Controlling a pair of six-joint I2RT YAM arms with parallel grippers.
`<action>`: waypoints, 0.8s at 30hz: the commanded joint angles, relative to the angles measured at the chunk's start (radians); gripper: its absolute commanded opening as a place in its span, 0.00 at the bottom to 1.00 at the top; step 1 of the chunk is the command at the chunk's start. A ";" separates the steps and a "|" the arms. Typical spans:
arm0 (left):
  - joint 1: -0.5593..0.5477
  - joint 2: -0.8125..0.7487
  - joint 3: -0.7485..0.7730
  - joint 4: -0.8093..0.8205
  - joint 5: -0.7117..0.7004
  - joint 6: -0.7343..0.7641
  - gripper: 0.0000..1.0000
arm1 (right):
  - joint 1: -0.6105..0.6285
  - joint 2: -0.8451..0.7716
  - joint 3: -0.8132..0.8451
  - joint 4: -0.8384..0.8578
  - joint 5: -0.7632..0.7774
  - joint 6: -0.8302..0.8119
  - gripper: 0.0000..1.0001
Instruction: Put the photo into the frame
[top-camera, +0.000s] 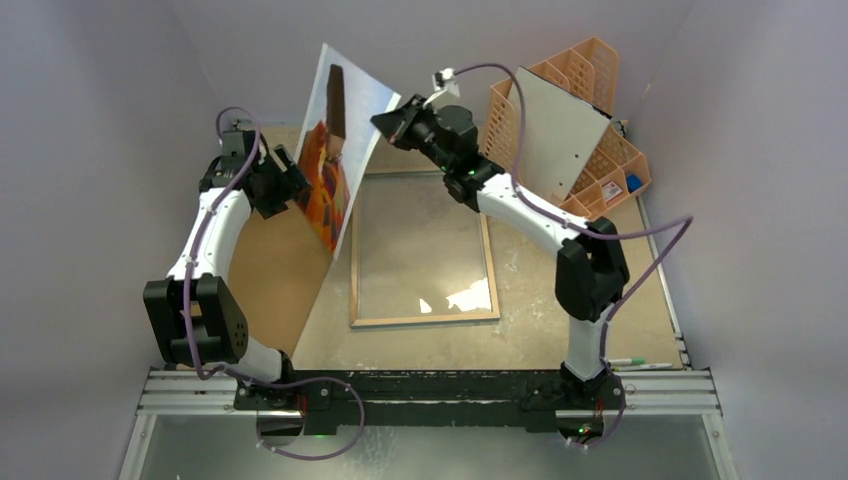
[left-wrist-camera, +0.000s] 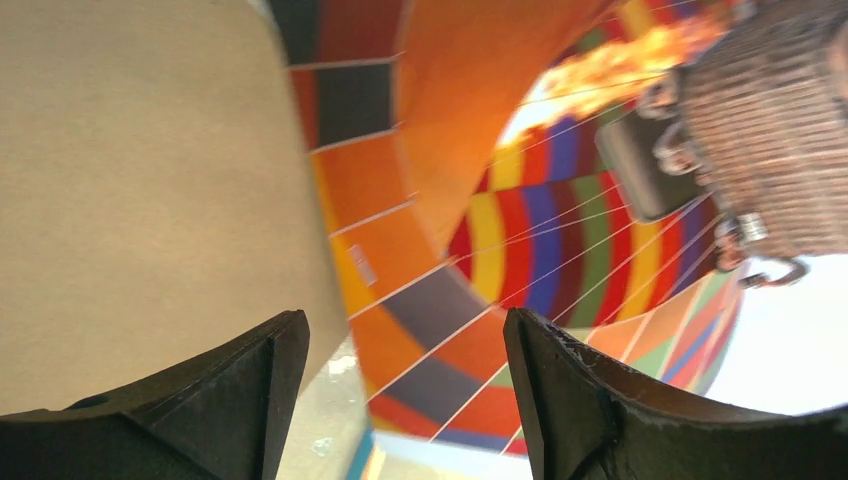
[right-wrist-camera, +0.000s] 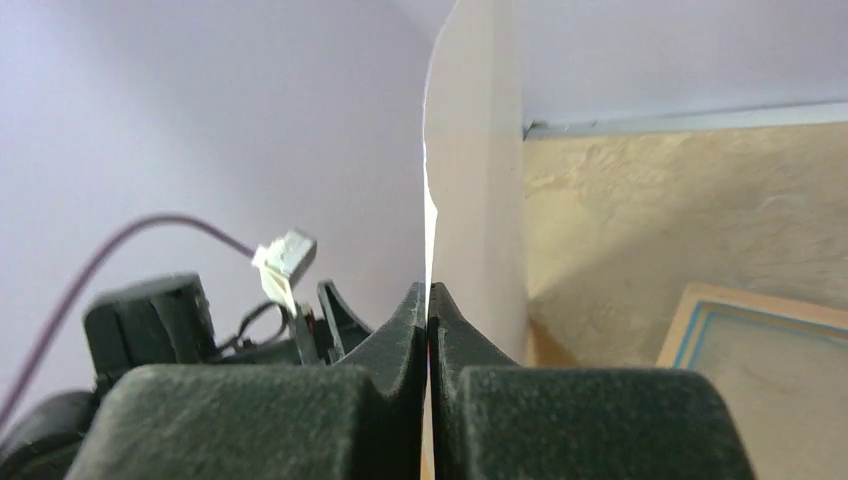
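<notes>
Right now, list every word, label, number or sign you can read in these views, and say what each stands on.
No text can be read anywhere.
On the multicoloured hot-air balloon paper print, one small pale patch on an orange panel, too blurred to read.
In the orange plastic lattice organiser, small white and blue pieces, too small to read.
On the wood-rimmed rectangular glass frame, no marking visible.

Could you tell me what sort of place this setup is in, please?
Most likely a robotics lab test cell, not a home: plain pale walls box in a board-topped table, two robot arms are mounted on a metal rail, and the photo and frame look like staged props.
</notes>
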 joint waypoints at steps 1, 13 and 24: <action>0.000 -0.041 0.064 0.059 0.143 -0.056 0.75 | -0.009 -0.142 -0.059 -0.083 0.230 0.079 0.00; -0.027 -0.089 -0.012 0.182 0.330 -0.194 0.76 | -0.009 -0.226 0.069 -0.439 0.522 0.336 0.00; -0.039 -0.306 -0.331 0.478 0.505 -1.004 0.81 | -0.009 -0.164 0.199 -0.473 0.574 0.359 0.00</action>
